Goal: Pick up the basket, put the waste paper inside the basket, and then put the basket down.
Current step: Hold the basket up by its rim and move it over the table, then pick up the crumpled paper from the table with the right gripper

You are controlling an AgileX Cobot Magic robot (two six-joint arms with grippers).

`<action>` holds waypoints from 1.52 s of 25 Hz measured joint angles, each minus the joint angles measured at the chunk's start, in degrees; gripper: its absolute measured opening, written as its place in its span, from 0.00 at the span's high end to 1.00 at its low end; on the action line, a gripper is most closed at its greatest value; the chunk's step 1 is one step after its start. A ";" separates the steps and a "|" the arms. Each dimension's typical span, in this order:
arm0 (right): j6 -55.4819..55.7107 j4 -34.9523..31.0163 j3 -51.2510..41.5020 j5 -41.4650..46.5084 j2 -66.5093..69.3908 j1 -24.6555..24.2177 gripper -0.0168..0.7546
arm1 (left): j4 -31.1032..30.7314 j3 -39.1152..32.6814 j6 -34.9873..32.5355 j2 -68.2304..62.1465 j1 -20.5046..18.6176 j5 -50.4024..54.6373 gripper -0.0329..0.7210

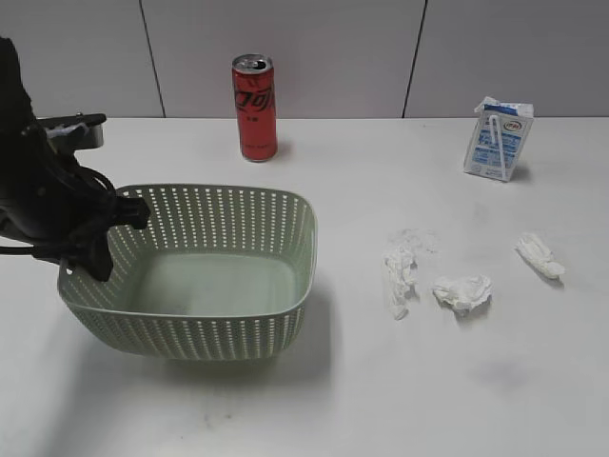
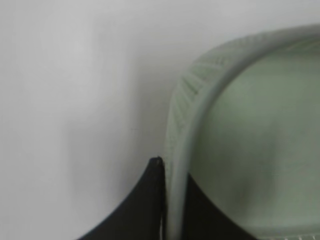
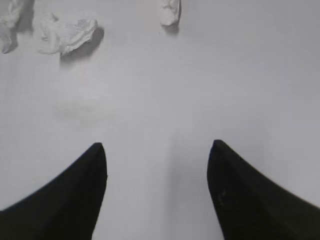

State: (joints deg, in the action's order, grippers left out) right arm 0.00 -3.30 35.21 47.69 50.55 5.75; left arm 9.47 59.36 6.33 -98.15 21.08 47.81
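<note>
The pale green basket [image 1: 219, 276] is tilted, its left side raised off the table. My left gripper [image 1: 95, 249] is shut on the basket's left rim; in the left wrist view the rim [image 2: 200, 115] runs between the two black fingers [image 2: 172, 172]. The basket is empty inside. Three white waste paper wads lie on the table to its right: a long one [image 1: 402, 267], a round one [image 1: 463, 291] and a small one [image 1: 540, 255]. My right gripper [image 3: 156, 150] is open and empty above bare table, with wads [image 3: 67, 34] [image 3: 170, 12] ahead of it. It is out of the exterior view.
A red drink can [image 1: 255, 107] stands at the back behind the basket. A white-and-blue drink carton [image 1: 498, 139] stands at the back right. The white table [image 1: 381, 390] meets a grey wall behind.
</note>
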 joint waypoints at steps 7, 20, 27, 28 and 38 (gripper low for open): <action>0.00 2.99 18.19 -3.14 38.95 0.00 0.36 | -0.16 0.00 0.06 0.35 0.00 -0.11 0.96; 0.00 4.17 35.01 -7.40 67.37 0.00 0.39 | -0.21 0.00 0.11 0.35 0.00 -0.06 0.96; -0.41 3.88 35.13 -8.42 66.73 0.35 0.92 | -0.21 0.00 0.11 0.35 0.00 0.06 0.96; -0.79 3.88 34.99 -8.42 65.73 0.94 0.93 | -0.21 0.00 0.11 0.35 0.00 0.19 0.96; -15.80 -11.59 34.99 -21.16 42.82 29.35 0.93 | -0.09 0.00 0.11 0.35 0.00 0.35 0.96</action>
State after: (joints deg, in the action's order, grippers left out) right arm -15.80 -14.89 70.21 26.53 93.36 35.10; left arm 9.37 59.36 6.43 -97.80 21.08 48.16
